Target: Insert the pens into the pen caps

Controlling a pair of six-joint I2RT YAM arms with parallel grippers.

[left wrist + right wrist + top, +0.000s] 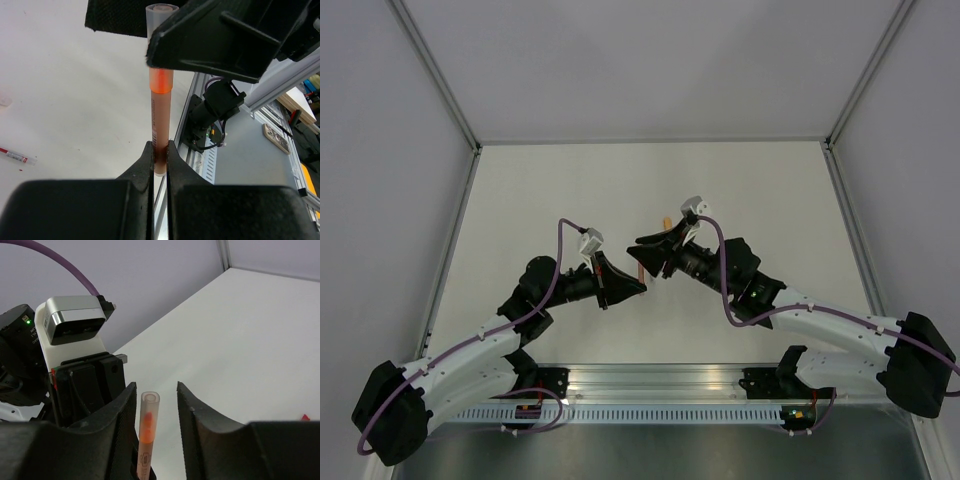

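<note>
Now | pen [160, 125] in cap [161, 80] | left tool [160, 147] clamping | right tool [156, 386] spread

We log pen [160, 120]: smooth translucent plastic | left tool [160, 150]: matt black plastic | counter [570, 190]: matt white | rail [650, 380]: bare metal

There are two grippers, the left gripper [159, 150] and the right gripper [156, 390]. There are three pens, two orange pens [160, 115] and one red pen [15, 156]. There is one tabletop [570, 190].
</note>
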